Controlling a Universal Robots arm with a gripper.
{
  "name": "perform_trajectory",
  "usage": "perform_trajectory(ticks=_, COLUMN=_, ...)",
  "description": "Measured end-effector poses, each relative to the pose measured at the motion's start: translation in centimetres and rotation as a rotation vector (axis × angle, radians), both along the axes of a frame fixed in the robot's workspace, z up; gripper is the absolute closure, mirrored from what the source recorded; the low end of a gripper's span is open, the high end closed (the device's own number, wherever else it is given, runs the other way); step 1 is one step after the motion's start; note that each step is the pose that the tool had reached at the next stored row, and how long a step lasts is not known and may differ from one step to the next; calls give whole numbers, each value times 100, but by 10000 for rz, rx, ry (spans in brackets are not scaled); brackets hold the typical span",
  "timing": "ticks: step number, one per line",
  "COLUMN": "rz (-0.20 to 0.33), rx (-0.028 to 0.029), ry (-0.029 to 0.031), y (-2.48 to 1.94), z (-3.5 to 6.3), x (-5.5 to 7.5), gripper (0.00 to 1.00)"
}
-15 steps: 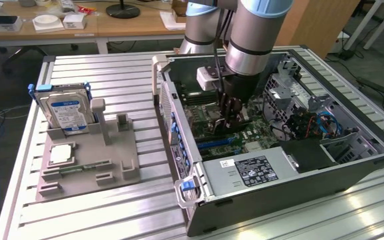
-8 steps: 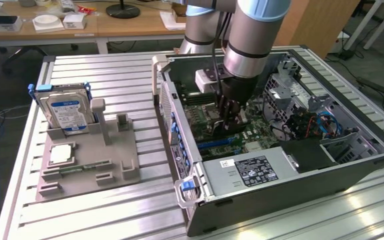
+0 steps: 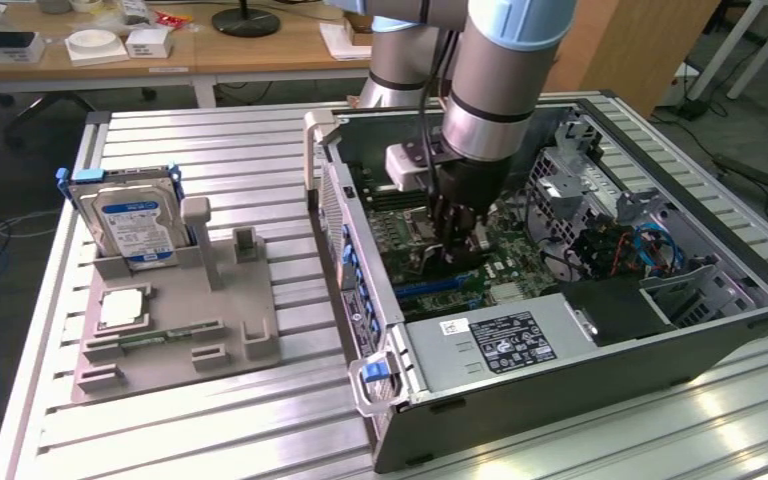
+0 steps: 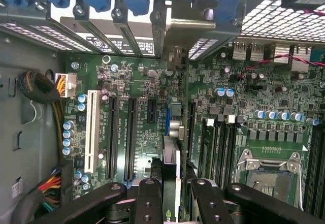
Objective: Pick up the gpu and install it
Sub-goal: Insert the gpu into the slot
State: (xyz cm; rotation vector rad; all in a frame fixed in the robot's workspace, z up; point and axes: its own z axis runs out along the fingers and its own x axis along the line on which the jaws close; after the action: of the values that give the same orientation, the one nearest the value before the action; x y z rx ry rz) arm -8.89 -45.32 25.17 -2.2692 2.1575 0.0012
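Note:
The gpu (image 4: 171, 155) shows edge-on in the wrist view as a thin card with a green edge. It stands upright over the motherboard (image 4: 147, 82) between the long black slots (image 4: 130, 137) and the memory slots (image 4: 213, 142). Its silvery bracket end (image 4: 177, 36) reaches toward the row of slot covers in the case's rear wall. My gripper (image 4: 171, 183) is shut on the card, one black finger (image 4: 147, 201) on each side. In the exterior view the gripper (image 3: 454, 240) is lowered deep into the open computer case (image 3: 558, 400). Whether the card is seated in a slot I cannot tell.
A grey fixture (image 3: 224, 350) at the exterior view's left holds a silver hard drive with blue label (image 3: 137, 225), a processor chip (image 3: 124, 308) and a memory stick (image 3: 164, 333). Inside the case are the power supply (image 3: 518, 340), the processor socket (image 4: 264, 170) and cable bundles (image 4: 48, 107).

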Motion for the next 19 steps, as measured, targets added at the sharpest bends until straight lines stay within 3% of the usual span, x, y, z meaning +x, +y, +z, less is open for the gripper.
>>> perform_trajectory(ticks=19, rz=0, rx=0, ry=0, y=0, z=-78, x=-38, gripper=73)
